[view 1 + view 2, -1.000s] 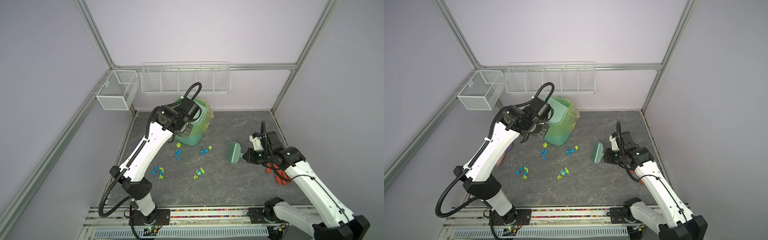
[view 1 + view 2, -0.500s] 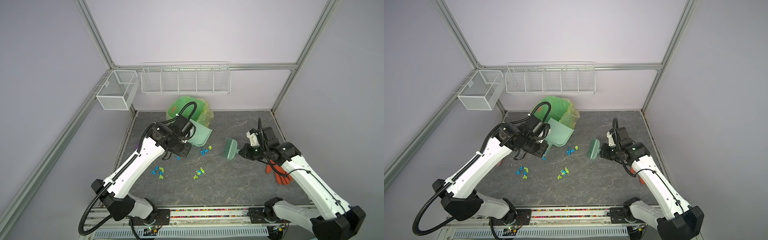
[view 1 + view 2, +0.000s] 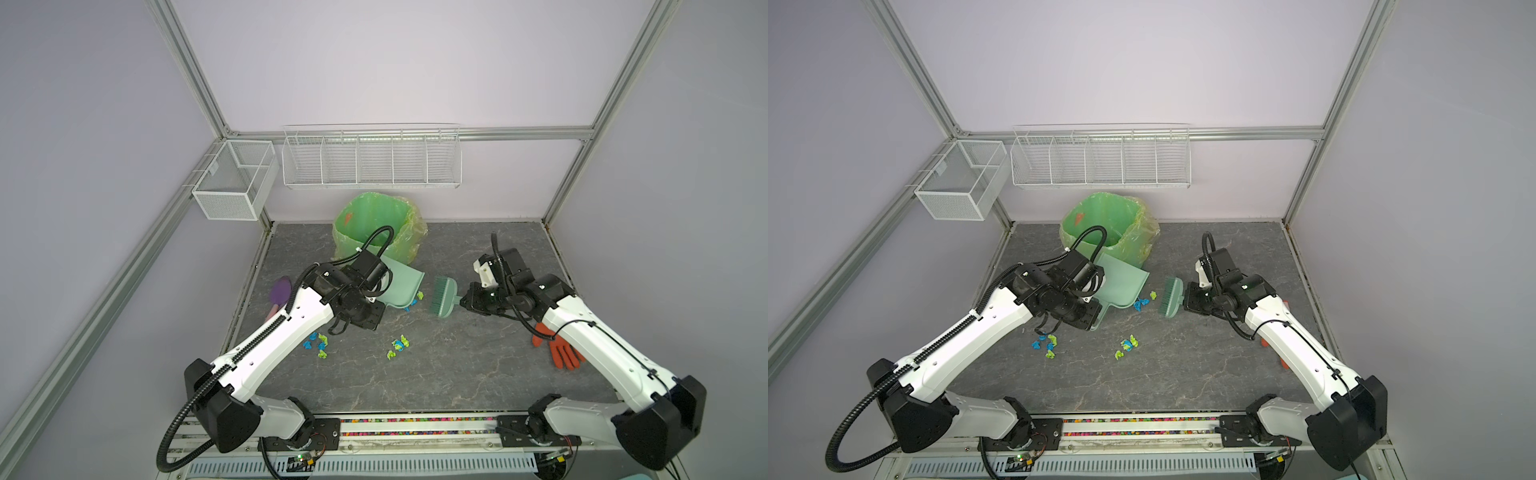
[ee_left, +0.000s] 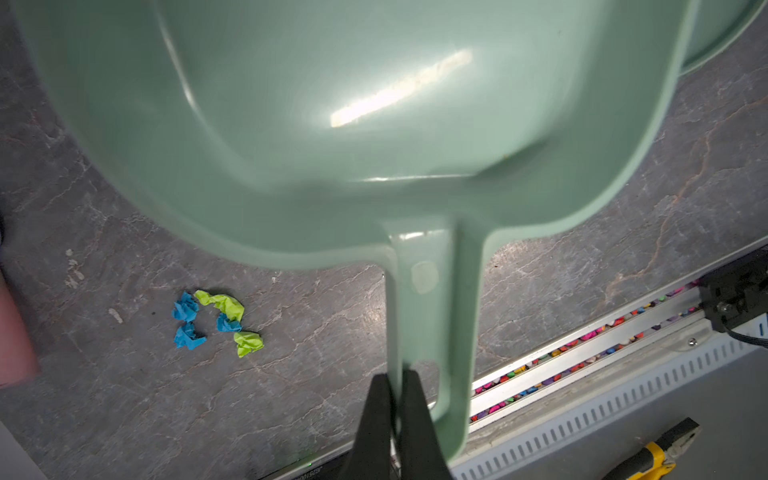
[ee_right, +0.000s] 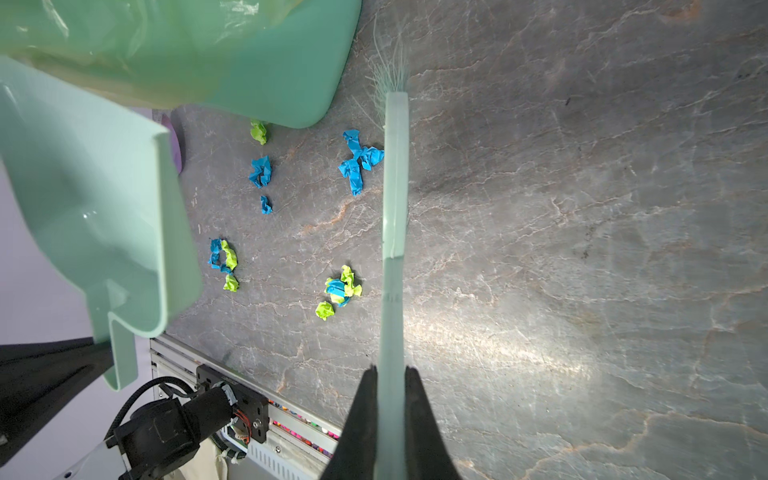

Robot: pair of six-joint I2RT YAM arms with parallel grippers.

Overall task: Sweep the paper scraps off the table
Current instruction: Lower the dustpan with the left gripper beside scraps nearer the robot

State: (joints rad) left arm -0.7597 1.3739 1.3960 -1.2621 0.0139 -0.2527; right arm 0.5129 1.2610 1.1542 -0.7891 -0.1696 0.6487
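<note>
Blue and lime paper scraps lie on the dark veined table [image 3: 457,365] in four small groups [image 3: 318,343] [image 3: 398,347] [image 3: 413,301]. My left gripper [image 4: 395,386] is shut on the handle of a mint-green dustpan [image 3: 401,284], whose lip is close to the rear right group of scraps [image 3: 1141,303]. My right gripper [image 5: 390,374] is shut on the handle of a green brush [image 3: 444,297]. The brush bristles stand just right of that same group [image 5: 357,162]. The dustpan [image 5: 95,208] looks tilted, and I cannot tell whether it touches the table.
A green bin lined with a bag [image 3: 376,232] stands behind the dustpan. An orange glove [image 3: 563,353] lies under my right arm, and a purple object [image 3: 279,293] is at the table's left edge. White wire baskets [image 3: 370,160] hang on the back wall. Pliers [image 4: 656,453] lie beyond the front rail.
My left arm has drawn the dustpan away from the bin and lowered it towards the table. My right gripper has carried the brush a little to the left, nearer the scraps.
</note>
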